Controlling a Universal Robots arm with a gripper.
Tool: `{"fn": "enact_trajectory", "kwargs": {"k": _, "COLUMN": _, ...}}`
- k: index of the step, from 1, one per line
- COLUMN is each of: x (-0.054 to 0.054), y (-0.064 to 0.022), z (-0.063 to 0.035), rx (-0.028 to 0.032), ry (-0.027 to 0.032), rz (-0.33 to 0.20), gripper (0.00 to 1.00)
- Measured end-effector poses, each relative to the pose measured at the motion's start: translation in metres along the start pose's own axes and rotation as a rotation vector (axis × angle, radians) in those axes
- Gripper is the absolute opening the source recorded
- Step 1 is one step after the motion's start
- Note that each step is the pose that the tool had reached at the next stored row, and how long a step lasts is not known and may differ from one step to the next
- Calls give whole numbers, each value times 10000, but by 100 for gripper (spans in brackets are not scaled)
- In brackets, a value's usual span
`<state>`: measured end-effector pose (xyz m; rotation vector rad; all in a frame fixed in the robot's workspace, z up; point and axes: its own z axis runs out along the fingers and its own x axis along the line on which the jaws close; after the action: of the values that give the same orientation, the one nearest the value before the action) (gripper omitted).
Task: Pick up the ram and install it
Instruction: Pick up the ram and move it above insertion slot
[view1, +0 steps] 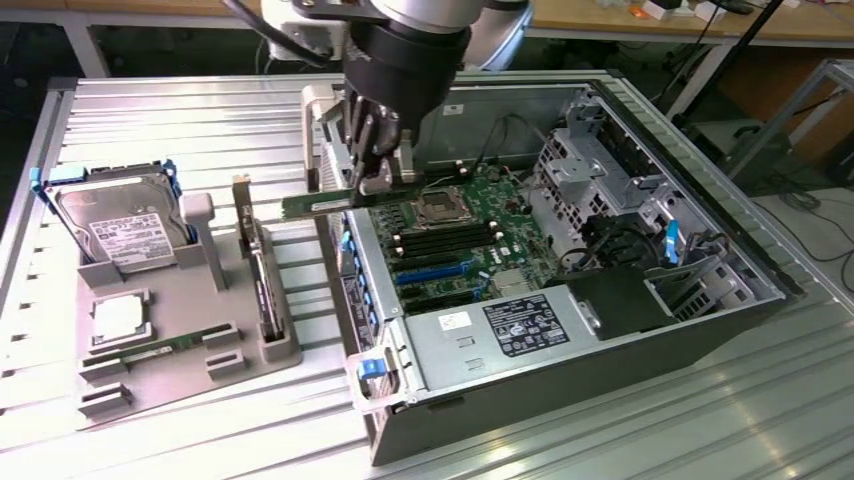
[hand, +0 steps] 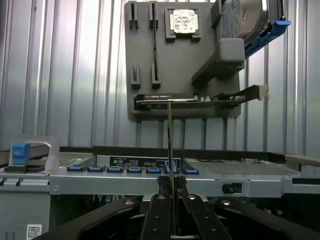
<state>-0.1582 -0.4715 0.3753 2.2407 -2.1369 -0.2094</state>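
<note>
Exterior view: the gripper (view1: 378, 185) is clamped on the ram (view1: 320, 203), gripping it near mid-length. The stick is level, with one end projecting toward 9 o'clock. It is clear of every surface and hangs over the left wall of the open computer case (view1: 747, 260), at about 9 o'clock from the CPU socket (view1: 441, 208). The memory slots (view1: 434, 241) lie on the motherboard (view1: 461, 262) at 6 o'clock from that socket, and the stick is not seated in them.

At 9 o'clock from the case, a grey holder (view1: 200, 330) on the table (view1: 174, 120) carries a hard drive (view1: 114, 225) and a second ram stick (view1: 150, 350), which stands on its long side at the holder's 6 o'clock edge.

Wrist view: the stick appears edge-on as a thin line rising from between the fingers (hand: 157, 215), which press on its two flat faces.

Handling assessment:
- The part is probably light and rigid, so little grip force should be needed.
- It is thin and likely fragile. Bending loads and pressure on the chips should be avoided.
- The flat faces near mid-length look like the best grip point, since this leaves the contact edge free.
- The smooth faces may slip under seating force.
- Which long edge carries the contacts cannot be made out.
</note>
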Motion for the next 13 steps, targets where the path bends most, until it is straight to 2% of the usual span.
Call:
{"fn": "enact_trajectory", "kwargs": {"k": 1, "x": 0, "y": -42, "z": -5, "rx": 3, "ry": -78, "rz": -10, "gripper": 15}}
{"fn": "enact_trajectory", "kwargs": {"k": 2, "x": 1, "y": -102, "z": -12, "rx": 7, "ry": -192, "rz": -25, "gripper": 15}}
{"fn": "enact_trajectory", "kwargs": {"k": 3, "x": 5, "y": -201, "z": -19, "rx": 13, "ry": -326, "rz": -42, "gripper": 15}}
{"fn": "enact_trajectory", "kwargs": {"k": 4, "x": 7, "y": -284, "z": -24, "rx": 17, "ry": -413, "rz": -51, "gripper": 15}}
{"fn": "enact_trajectory", "kwargs": {"k": 8, "x": -13, "y": -486, "z": 20, "rx": 18, "ry": -414, "rz": -52, "gripper": 15}}
{"fn": "enact_trajectory", "kwargs": {"k": 10, "x": -26, "y": -638, "z": 53, "rx": 17, "ry": -414, "rz": -53, "gripper": 15}}
{"fn": "enact_trajectory", "kwargs": {"k": 13, "x": -27, "y": -791, "z": 93, "rx": 17, "ry": -413, "rz": -53, "gripper": 15}}
